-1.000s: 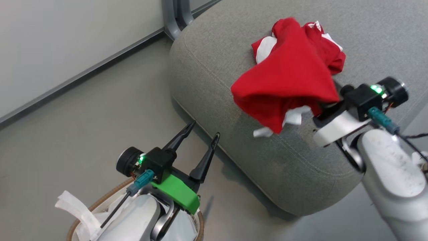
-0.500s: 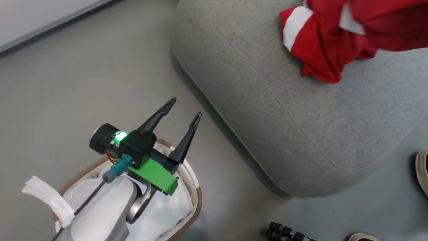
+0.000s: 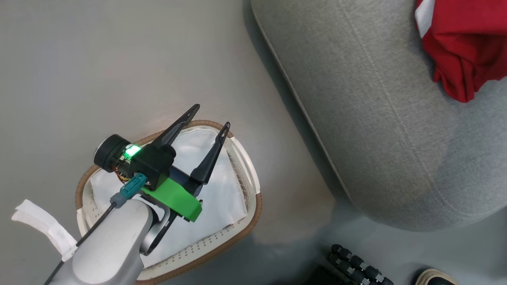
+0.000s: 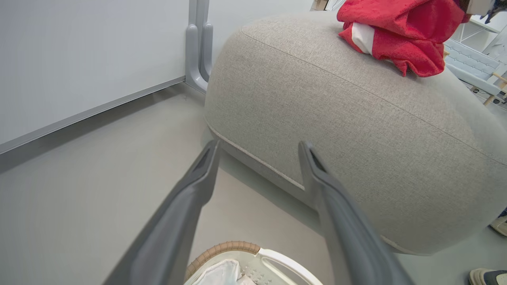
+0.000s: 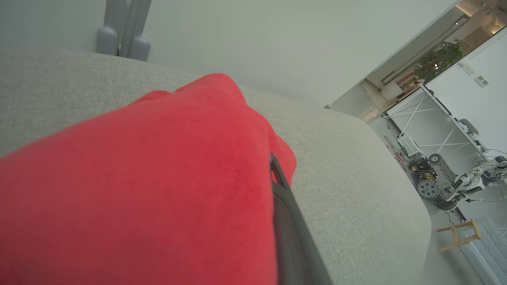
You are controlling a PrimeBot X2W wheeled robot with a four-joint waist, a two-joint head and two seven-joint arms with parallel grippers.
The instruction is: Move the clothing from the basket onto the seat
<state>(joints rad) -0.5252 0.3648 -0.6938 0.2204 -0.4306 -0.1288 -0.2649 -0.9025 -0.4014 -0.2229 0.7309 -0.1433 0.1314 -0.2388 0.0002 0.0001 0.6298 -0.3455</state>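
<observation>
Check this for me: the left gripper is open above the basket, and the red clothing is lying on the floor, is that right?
No. The clothing is on top of the seat, not on the floor, as the left wrist view shows. The left gripper is indeed open above the basket.

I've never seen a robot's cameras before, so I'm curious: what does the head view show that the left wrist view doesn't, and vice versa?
Head view, not left wrist view: the basket from above, its white liner bare where it shows, plus the green mount and green lamp of the left end effector. Left wrist view, not head view: a white wall and a grey post standing against it. Both: the grey sofa, the red clothing lying on it, the basket's rim, the open left end effector's two fingers and the floor.
</observation>
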